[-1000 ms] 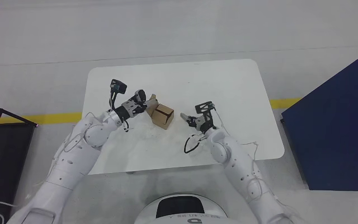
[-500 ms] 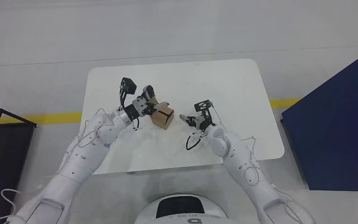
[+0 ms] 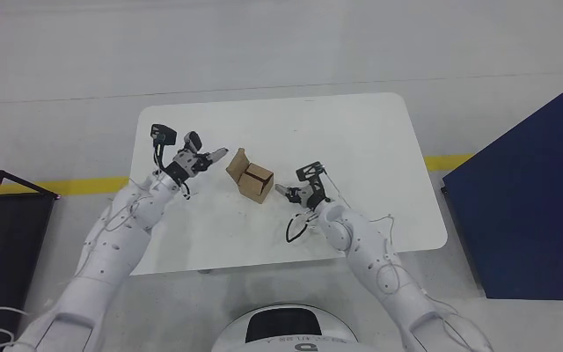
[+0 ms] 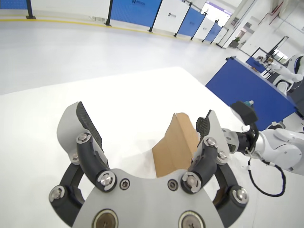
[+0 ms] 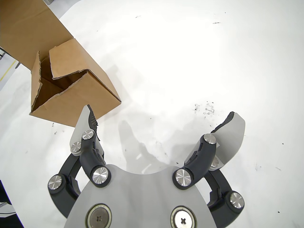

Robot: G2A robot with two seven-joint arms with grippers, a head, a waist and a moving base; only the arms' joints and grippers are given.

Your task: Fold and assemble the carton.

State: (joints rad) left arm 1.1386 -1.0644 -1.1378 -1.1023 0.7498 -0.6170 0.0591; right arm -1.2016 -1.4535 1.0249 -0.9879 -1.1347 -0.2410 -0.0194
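The left pincer stands wide open with nothing between its fingers, above the left part of the white bench, just left of the carton and apart from it. The carton, a small brown cardboard box, sits on the bench a little left of its middle, between the two arms. One long flap stands out from its far-left side, tilted toward the left pincer; in the left wrist view this flap rises just beyond one of the dark ribbed pads. The right pincer is also spread wide and holds nothing, low over the bench just right of the carton. In the right wrist view the carton's open end faces it, with the short flaps bent partly inward and the dark inside showing between them. One fingertip of the right pincer lies very close to the carton's near lower corner; whether it touches the cardboard cannot be told. Small black scuff marks dot the bench surface in front of the right pincer. On the floor beyond the bench edges runs a yellow line.
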